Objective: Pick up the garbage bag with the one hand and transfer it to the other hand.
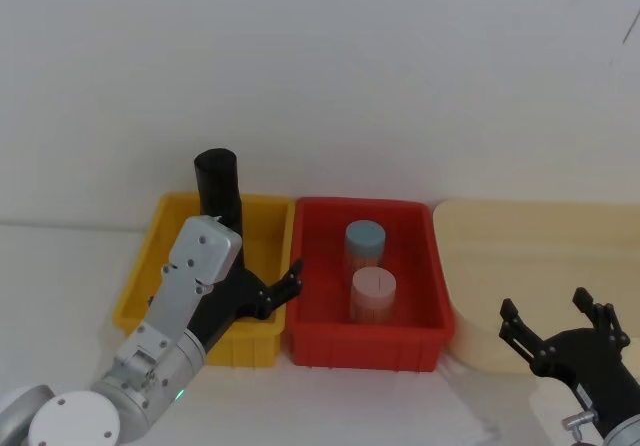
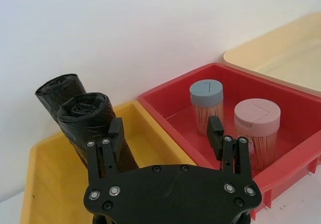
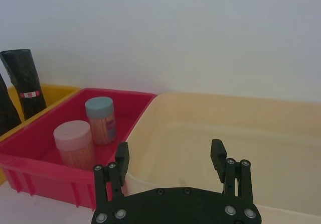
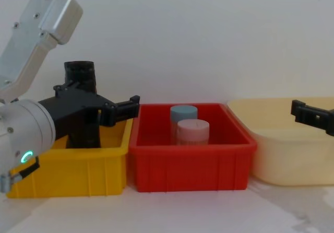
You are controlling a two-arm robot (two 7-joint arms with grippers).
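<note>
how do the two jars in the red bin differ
Colour: the rear jar has a blue lid, the front jar a pink one. Place: the rear jar stands farther from the robot, the front jar nearer. Both stand upright, lids on, in the red bin.

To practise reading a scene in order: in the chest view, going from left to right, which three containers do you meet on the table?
yellow bin → red bin → cream tub
</note>
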